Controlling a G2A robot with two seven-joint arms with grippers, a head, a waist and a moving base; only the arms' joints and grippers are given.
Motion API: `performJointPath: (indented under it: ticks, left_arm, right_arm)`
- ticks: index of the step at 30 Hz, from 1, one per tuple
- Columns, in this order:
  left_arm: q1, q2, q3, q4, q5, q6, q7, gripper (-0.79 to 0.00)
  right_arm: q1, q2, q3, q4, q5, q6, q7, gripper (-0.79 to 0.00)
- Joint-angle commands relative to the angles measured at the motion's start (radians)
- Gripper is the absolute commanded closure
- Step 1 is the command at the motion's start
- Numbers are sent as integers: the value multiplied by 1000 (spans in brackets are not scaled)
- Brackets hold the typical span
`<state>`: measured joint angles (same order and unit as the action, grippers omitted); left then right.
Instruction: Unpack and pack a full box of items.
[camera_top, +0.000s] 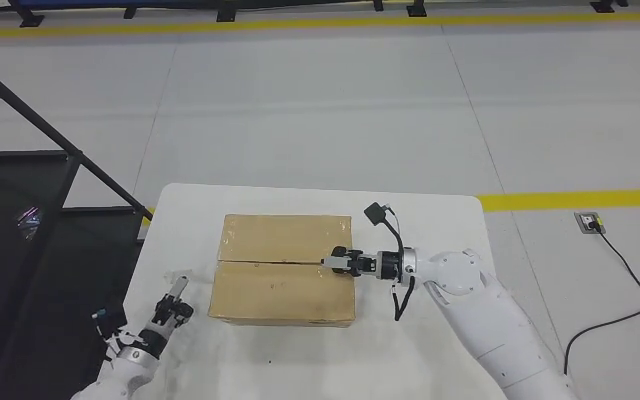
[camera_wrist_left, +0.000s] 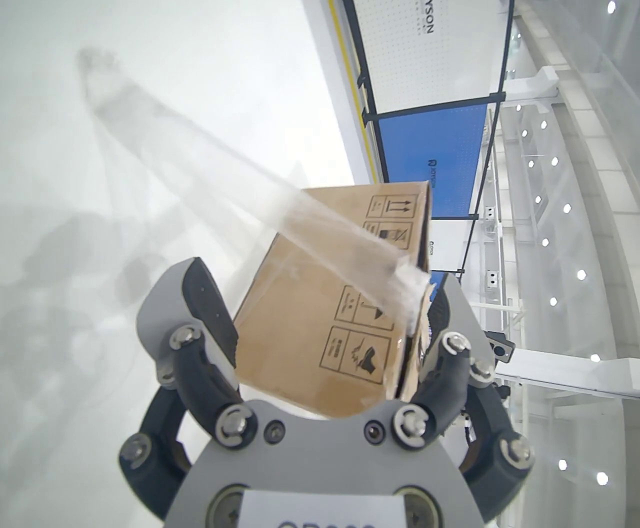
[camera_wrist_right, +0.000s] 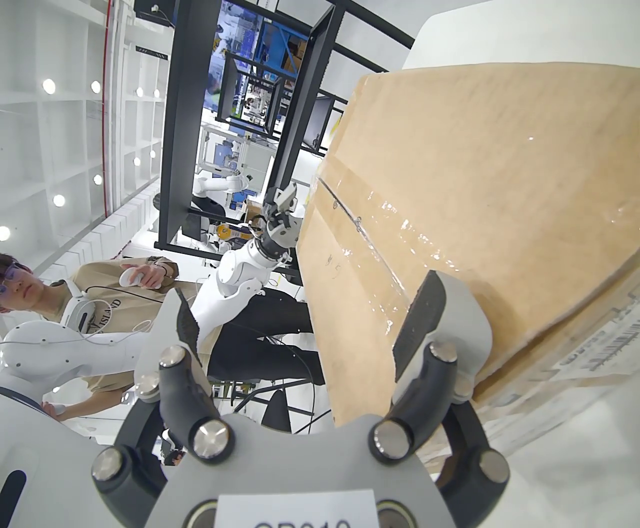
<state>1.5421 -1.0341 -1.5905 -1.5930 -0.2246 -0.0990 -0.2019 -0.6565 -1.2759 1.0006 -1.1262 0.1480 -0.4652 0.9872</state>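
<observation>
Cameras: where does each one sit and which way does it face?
Top view: above the arms, facing down on the table and cardboard box; both arms show.
Left wrist view: behind the left gripper, facing the box.
Right wrist view: behind the right gripper, along the box top.
Shared: the box, in all three.

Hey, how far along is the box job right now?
Done: a clear tape strip trails from the open left gripper, perhaps peeled off the box. In hand: the open right gripper sits at the box's edge. Left: the box lies shut, so unpacking and repacking both remain.
</observation>
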Motion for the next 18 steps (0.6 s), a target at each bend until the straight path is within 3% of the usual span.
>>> performJointPath:
  ticks: [1,10,18]
  left_arm:
    - [-26,-6,24,28,-15,7,6,-785]
    - [-223,-46,121,225,-203,-4,66,-785]
    - [-300,-68,126,316,-365,-55,7,-785]
  right_arm:
    - [0,0,0,0,0,0,0,-785]
    - [0,0,0,0,0,0,0,-785]
    - [0,0,0,0,0,0,0,-785]
